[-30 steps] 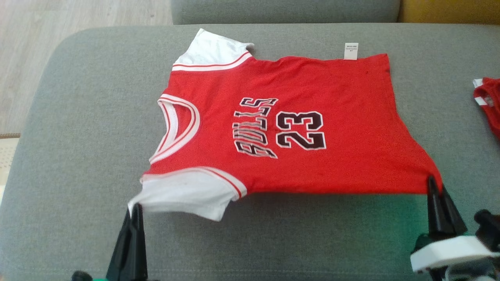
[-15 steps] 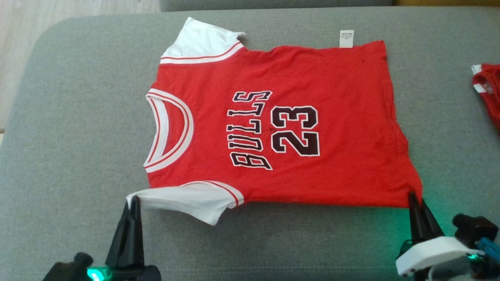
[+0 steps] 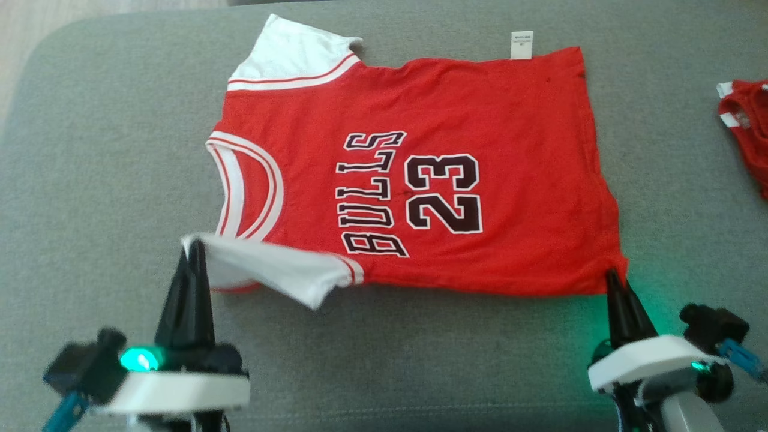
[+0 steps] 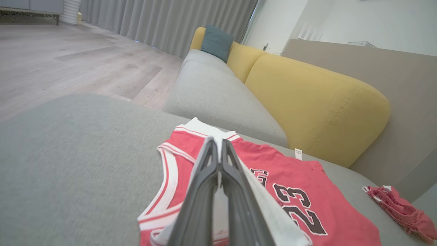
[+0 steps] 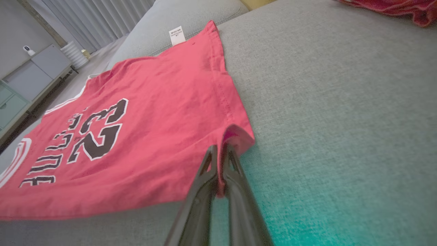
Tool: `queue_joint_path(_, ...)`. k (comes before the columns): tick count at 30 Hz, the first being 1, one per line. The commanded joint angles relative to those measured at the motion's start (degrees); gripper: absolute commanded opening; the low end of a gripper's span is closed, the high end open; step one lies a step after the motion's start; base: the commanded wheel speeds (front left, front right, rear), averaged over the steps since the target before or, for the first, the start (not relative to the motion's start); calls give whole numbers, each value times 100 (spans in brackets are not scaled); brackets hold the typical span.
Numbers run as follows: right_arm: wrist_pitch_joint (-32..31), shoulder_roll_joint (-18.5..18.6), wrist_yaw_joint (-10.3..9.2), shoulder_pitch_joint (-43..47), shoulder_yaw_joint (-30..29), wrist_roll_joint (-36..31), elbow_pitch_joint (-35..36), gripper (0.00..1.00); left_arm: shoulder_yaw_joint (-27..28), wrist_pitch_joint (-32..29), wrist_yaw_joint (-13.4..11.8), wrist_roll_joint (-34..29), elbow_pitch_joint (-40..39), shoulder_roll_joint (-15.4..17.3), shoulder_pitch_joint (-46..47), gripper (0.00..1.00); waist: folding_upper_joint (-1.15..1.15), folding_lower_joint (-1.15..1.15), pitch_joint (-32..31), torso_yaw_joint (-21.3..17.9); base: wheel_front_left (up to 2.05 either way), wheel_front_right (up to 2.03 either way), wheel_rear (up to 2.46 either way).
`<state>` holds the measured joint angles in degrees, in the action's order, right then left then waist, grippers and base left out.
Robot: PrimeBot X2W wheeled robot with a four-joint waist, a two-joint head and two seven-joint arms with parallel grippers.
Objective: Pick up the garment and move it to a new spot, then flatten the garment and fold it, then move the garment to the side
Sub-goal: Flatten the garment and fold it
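Now both grippers pinch the jersey's near edge

Spread print-up on a grey cushion (image 3: 90, 180), the jersey (image 3: 516, 138) fills the middle of the head view and runs up toward 12 o'clock. Its collar (image 3: 246, 186) points to 9 o'clock and its hem to 3 o'clock. The lettering (image 3: 414, 192), "BULLS 23", reads sideways.

At 7 o'clock the left gripper (image 3: 193, 247) has its fingers pressed together on the tip of the near sleeve (image 3: 276, 270). That white sleeve is raised off the cushion and drawn over the lower edge of the collar. In the left wrist view the same gripper (image 4: 216, 140) shows its fingers closed, with white cloth trailing down beside them.

At 4 o'clock the right gripper (image 3: 612, 276) is clamped on the near hem corner (image 3: 618, 264), which is puckered up. In the right wrist view its fingers (image 5: 210, 177) meet with a fold of red cloth caught between them.

The far sleeve (image 3: 288, 54) lies flat at 11 o'clock. A white label (image 3: 521, 45) sticks out from the far edge at 1 o'clock. A second red garment (image 3: 747, 132) lies crumpled at 2 o'clock, well apart from the jersey. The left wrist view also takes in a yellow backrest (image 4: 307, 95) at 2 o'clock and a wooden floor (image 4: 68, 61) at 10 o'clock.
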<state>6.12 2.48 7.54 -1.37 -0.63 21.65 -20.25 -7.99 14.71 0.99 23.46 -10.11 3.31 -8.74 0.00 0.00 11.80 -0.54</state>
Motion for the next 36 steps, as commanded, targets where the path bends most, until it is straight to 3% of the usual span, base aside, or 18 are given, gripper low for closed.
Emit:
queue_joint_path(1,86,40,-5,-217,206,122,137,0,254,29,1,12,-104,-42,351,0,0,0,11,-34,0,0,0)
queue_joint_path(15,309,40,-5,-1400,571,789,-726,0,423,29,188,-321,1550,-43,1828,0,0,0,153,-221,0,0,0)
queue_joint_path(33,572,40,-5,-2810,544,729,-2307,0,563,29,265,-625,2818,-43,2896,0,0,0,372,-168,0,0,0)
queue_joint_path(34,592,40,-5,-2856,556,732,-2365,5,562,29,266,-628,2856,-43,2929,0,0,0,379,-173,0,0,0)
queue_joint_path(35,616,40,-5,-2902,562,747,-2411,38,559,29,263,-626,2886,-43,2958,0,0,0,387,-178,0,0,0)
queue_joint_path(36,638,40,-5,-2945,577,782,-2443,67,556,29,258,-620,2907,-43,2982,24,0,0,395,-185,0,0,0)
